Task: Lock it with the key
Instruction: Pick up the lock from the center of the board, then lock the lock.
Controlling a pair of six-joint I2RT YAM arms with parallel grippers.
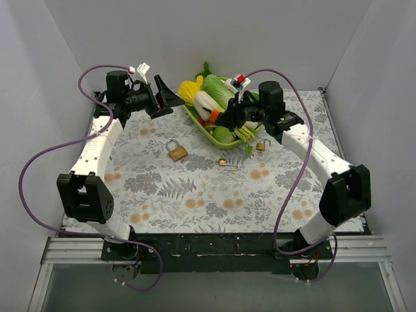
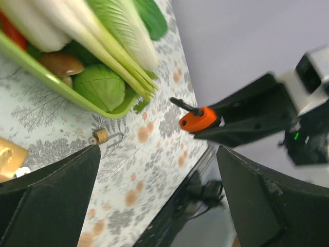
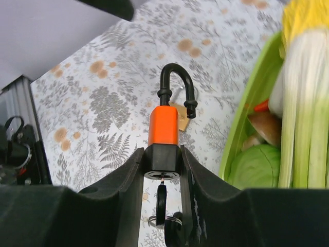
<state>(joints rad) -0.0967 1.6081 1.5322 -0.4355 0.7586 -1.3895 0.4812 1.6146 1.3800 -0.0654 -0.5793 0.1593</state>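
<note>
Orange padlock (image 3: 164, 126) is showing its shackle (image 3: 175, 85) open, the free end looking clear of the body. Judgement: the shackle is wanting a square push home while the body is being held firm, and only then a turn of the key (image 3: 161, 198) hanging underneath. The lock body is sitting pinched in the right claw (image 3: 162, 154), above the desk (image 3: 103, 103). Left claw (image 2: 158, 150) is gaping wide and empty, well apart.

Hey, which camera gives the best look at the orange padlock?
The right wrist view: the orange padlock sits centred and close, held by the right gripper, its shackle open. The left wrist view shows it small, from the side. In the top view it is too small and crowded by the gripper to make out.
</note>
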